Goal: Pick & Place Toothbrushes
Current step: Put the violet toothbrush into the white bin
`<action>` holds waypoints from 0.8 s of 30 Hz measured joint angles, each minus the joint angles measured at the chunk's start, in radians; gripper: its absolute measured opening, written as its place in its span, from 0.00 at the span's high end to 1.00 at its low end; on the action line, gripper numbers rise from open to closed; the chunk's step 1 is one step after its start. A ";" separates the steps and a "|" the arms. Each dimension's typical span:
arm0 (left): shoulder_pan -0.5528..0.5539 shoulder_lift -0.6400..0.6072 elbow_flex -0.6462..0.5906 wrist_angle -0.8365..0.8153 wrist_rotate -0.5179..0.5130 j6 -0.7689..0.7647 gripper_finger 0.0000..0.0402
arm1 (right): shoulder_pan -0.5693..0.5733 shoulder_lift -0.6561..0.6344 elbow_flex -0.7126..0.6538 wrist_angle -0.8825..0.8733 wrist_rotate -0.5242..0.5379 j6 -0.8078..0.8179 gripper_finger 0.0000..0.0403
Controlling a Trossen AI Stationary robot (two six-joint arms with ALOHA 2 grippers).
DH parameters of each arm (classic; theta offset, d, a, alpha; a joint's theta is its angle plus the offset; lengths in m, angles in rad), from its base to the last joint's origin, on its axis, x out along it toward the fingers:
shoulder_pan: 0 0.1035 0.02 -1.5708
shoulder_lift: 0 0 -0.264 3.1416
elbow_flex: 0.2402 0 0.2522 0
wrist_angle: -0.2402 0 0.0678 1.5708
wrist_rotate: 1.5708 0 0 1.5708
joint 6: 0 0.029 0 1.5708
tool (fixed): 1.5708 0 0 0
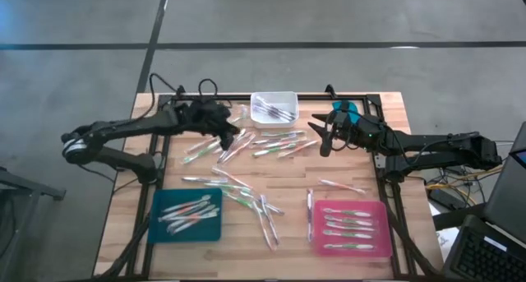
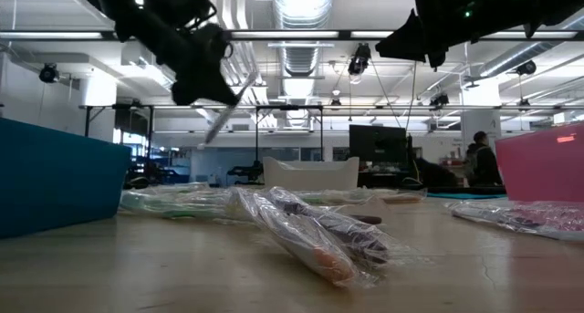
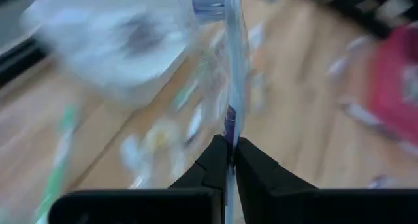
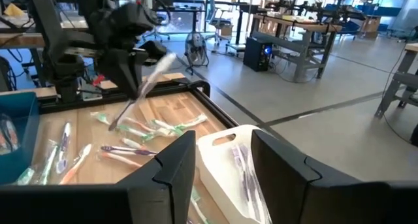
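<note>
My left gripper [image 1: 223, 134] is clamped on one wrapped toothbrush [image 3: 234, 67], held clear of the desk [image 1: 288, 233]; from the low camera it hangs slanting down from my fingers. In the overhead view it sits at about ten o'clock from the desk's centre, just beside the white bin [image 1: 274, 107] at twelve o'clock, which already has a few brushes in it. My right gripper [image 1: 322, 138] stands at about one o'clock, close to the bin's other side, its fingers [image 4: 171, 160] parted with nothing between them.

I judge the step in hand is carrying this brush to its container; the right looks to have just dropped one off. Many loose toothbrushes [image 1: 246, 196] lie scattered across the middle, with more in the teal tray [image 1: 159, 230] at seven o'clock and the pink tray [image 1: 380, 232] at five.

Next I should see this brush on towards whichever container suits it; which one that is I cannot tell.
</note>
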 joint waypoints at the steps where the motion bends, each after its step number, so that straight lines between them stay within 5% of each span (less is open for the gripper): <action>1: -0.021 0.002 -0.018 0.076 0.003 0.000 0.95 | 0.000 0.000 -0.001 0.000 -0.005 0.000 0.63; 13: -0.148 0.041 -0.215 0.779 0.004 0.031 0.95 | 0.000 0.000 -0.002 0.003 -0.095 0.017 0.59; 24: -0.200 0.186 -0.163 0.973 0.003 0.139 0.95 | 0.000 -0.001 -0.002 0.041 -0.242 0.026 0.56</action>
